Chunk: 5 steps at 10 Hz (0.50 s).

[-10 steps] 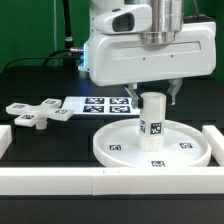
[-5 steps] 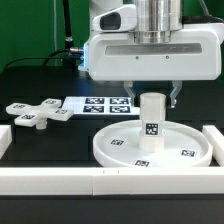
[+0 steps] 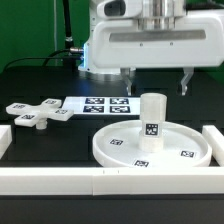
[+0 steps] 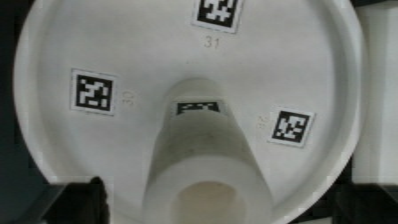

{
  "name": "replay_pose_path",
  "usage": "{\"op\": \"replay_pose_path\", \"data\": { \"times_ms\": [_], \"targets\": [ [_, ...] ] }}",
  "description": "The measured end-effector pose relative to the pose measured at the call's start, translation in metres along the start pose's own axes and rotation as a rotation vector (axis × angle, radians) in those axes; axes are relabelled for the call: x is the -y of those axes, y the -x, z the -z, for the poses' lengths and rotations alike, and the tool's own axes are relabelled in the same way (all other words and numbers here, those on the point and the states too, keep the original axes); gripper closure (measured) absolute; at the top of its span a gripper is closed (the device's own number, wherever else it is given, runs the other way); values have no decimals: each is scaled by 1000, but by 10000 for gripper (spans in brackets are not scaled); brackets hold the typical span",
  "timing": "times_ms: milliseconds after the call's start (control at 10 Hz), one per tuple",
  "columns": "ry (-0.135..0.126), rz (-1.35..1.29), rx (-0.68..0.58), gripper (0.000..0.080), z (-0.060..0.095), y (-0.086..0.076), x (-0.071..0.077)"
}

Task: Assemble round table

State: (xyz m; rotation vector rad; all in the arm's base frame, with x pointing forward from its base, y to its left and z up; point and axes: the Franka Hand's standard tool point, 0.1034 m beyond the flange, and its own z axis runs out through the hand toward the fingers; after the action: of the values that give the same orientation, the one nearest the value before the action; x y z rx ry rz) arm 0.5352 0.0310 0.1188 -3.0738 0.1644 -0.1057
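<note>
On the tagged white disc (image 3: 195, 138), short cylinder leg (image 3: 152, 120) upright, tool (image 3: 157, 88) released above.

One disc (image 3: 185, 133), one leg (image 3: 152, 118), one cross (image 3: 38, 112), one marker board (image 3: 95, 104); perhaps four border blocks (image 3: 50, 180), partly cropped.

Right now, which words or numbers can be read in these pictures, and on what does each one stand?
"31", faint and blurred, so uncertain: below a tag on the round disc.
"30", faint and sideways: beside another tag on the disc.
No other legible text: markers on the leg, cross-shaped piece and marker board bear only patterns.
</note>
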Motion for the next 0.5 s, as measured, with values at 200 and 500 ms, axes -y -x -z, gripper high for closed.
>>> {"op": "replay_pose_path", "data": {
  "times_ms": [200, 500],
  "targets": [
    [3, 20, -22, 151, 19, 3, -12],
    [4, 24, -16, 151, 15, 3, -10]
  ]
}}
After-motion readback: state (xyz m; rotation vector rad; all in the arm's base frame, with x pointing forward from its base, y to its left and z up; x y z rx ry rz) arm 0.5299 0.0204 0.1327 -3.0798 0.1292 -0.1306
